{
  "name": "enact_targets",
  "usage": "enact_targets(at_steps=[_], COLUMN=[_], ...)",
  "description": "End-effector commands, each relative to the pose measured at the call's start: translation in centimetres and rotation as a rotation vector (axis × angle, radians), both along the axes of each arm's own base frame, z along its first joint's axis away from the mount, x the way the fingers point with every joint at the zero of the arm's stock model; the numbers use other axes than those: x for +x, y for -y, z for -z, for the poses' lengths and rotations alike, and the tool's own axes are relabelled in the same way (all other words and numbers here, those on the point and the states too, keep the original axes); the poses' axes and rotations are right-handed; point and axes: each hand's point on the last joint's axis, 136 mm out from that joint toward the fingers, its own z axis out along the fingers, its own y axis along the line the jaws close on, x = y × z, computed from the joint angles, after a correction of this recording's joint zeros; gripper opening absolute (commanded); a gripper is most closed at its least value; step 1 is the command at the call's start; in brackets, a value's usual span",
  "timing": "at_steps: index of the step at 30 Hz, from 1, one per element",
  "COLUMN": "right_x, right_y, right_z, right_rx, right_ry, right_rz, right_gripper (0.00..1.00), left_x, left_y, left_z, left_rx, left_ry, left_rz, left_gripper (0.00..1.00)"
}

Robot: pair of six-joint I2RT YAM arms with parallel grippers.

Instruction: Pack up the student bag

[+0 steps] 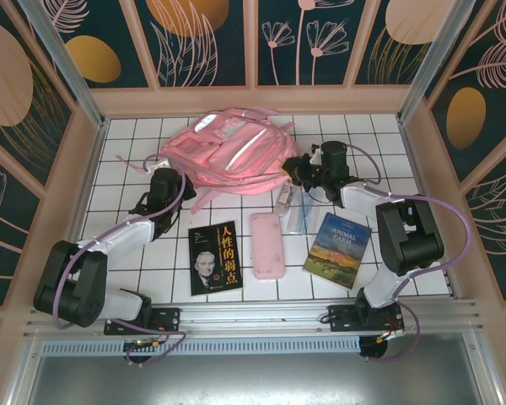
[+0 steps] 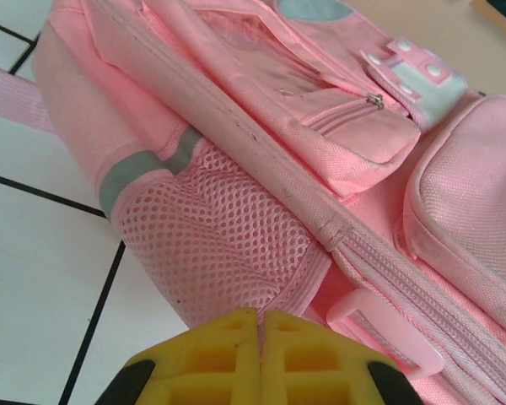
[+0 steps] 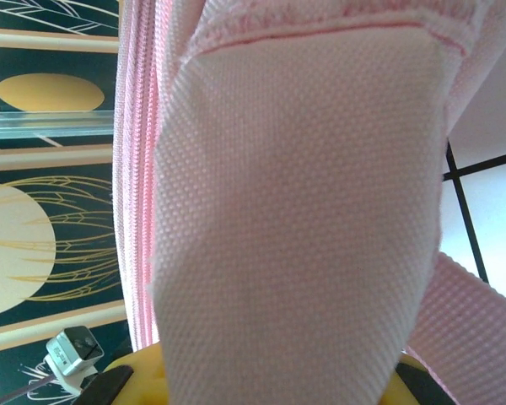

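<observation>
Left gripper (image 2: 259, 314), fingers closed on a thin edge of fabric, sits just beside the mesh pocket (image 2: 219, 245) of the student bag (image 1: 232, 148), likely to steady it on the tiled table (image 1: 381, 126) between both grippers, while the right gripper (image 1: 299, 171) pinches a fold of its fabric, presumably to open it.

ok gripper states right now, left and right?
Left gripper: shut on a thin edge of the student bag's fabric.
Right gripper: shut on a flap of the student bag's pink fabric.
</observation>
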Motion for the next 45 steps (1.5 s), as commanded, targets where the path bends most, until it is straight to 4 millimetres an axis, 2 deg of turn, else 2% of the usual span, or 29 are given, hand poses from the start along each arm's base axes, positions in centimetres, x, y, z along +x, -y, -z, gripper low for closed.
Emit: enact_targets(at_steps=[1,2,3,4,5,6,11,14,15,18,21,25,29,32,35,38,42,45], right_x=[1.8,1.7,1.5,1.2,0.9,0.5,-2.5,-5.3,-6.3,-9.4,-12.3,-15.2,-16.4,-16.8,-17.5,-18.1,-18.2,-18.3], right_y=[-0.1,-0.1,-0.1,-0.1,0.0,0.2,2.1,2.1,1.6,-0.9,-4.3,-9.1,-12.4,-13.2,-14.1,-15.1,-15.4,-15.7], right_z=[-4.8,-4.7,-4.5,-4.4,-4.0,-3.7,-2.2,-2.2,-2.2,-2.0,-1.5,0.1,2.4,4.4,6.0,7.4,9.9,10.3], right_rx=[0.035,0.031,0.025,0.011,-0.01,-0.04,-0.252,-0.355,-0.387,-0.472,-0.478,-0.44,-0.464,-0.503,-0.483,-0.462,-0.545,-0.564], right_ry=[0.169,0.165,0.161,0.155,0.142,0.129,0.092,0.089,0.101,0.105,0.113,0.12,0.109,0.082,0.054,0.034,0.004,0.002], right_rz=[0.01,0.003,-0.007,-0.015,-0.023,-0.031,-0.074,-0.139,-0.173,-0.295,-0.399,-0.517,-0.58,-0.589,-0.605,-0.616,-0.612,-0.621], right_gripper=[0.04,0.19,0.46,0.68,0.82,0.98,0.99,0.99,0.99,0.86,0.71,0.63,0.55,0.52,0.48,0.44,0.41,0.41], left_x=[-0.1,-0.4,-0.7,-1.1,-1.5,-1.9,-4.3,-6.1,-6.9,-9.5,-12.2,-14.9,-16.9,-17.8,-17.9,-17.8,-17.9,-18.3], left_y=[-1.4,-1.4,-1.4,-1.5,-1.7,-1.9,-1.9,-1.8,-1.6,-1.1,-0.6,0.2,0.8,1.7,2.3,2.4,2.8,3.0], left_z=[0.3,0.3,0.3,0.3,0.5,0.6,1.4,2.3,2.8,4.4,5.7,6.9,8.5,9.4,9.7,10.1,11.1,11.9], left_rx=[0.017,0.013,0.013,0.013,0.017,0.022,0.015,-0.009,-0.023,-0.077,-0.135,-0.216,-0.274,-0.331,-0.354,-0.337,-0.329,-0.32], left_ry=[-0.016,-0.021,-0.029,-0.046,-0.066,-0.086,-0.184,-0.254,-0.28,-0.378,-0.47,-0.515,-0.56,-0.562,-0.548,-0.54,-0.549,-0.566], left_rz=[-0.027,-0.024,-0.022,-0.023,-0.029,-0.033,-0.01,0.002,0.008,0.035,0.052,0.092,0.117,0.143,0.164,0.168,0.172,0.177], left_gripper=[0.0,0.0,0.24,0.59,0.84,0.99,0.99,0.99,0.99,0.99,0.99,0.98,0.85,0.74,0.66,0.63,0.57,0.56])
